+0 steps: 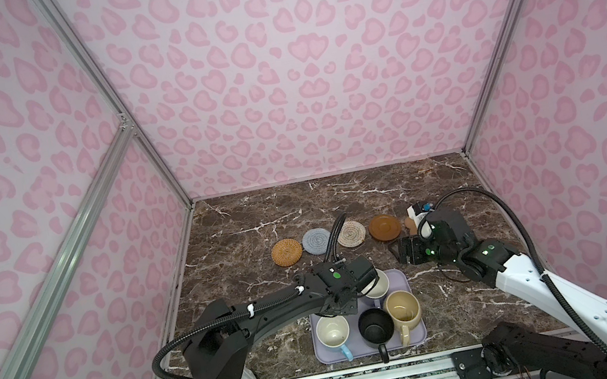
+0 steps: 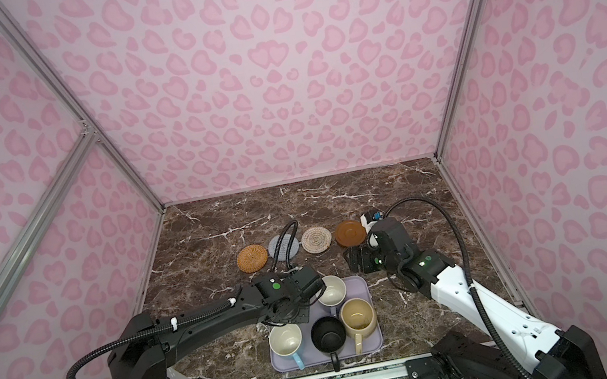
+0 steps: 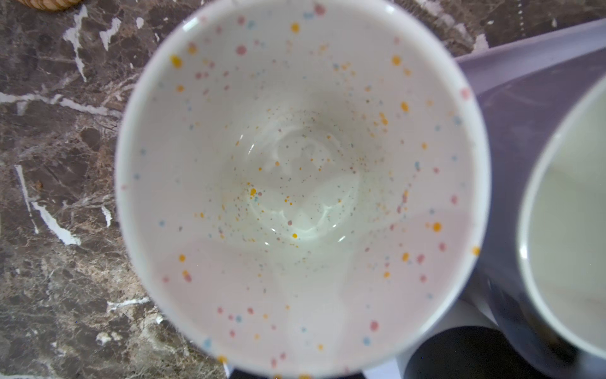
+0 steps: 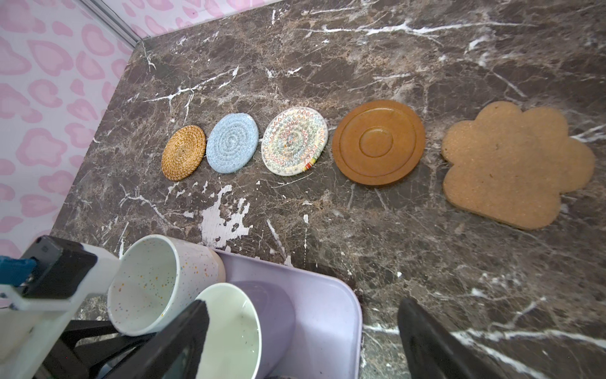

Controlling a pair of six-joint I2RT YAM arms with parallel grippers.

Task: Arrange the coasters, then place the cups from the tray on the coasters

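Row of coasters (image 4: 295, 141) set, 12 o'clock of tray (image 4: 323, 311); no cups (image 1: 402, 308) placed; left fingers at white mug (image 4: 157, 282), grip unclear; right fingers (image 4: 426, 344) apart, empty.

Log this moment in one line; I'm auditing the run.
coasters: five in row, all bare | left gripper: at white speckled mug, tray corner, jaws hidden | right gripper: open, empty

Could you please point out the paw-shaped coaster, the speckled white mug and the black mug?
paw-shaped coaster (image 4: 518, 164): right wrist view, its middle.
speckled white mug (image 3: 295, 183): left wrist view, its inner bottom.
black mug (image 1: 376, 327): in a top view, its interior.
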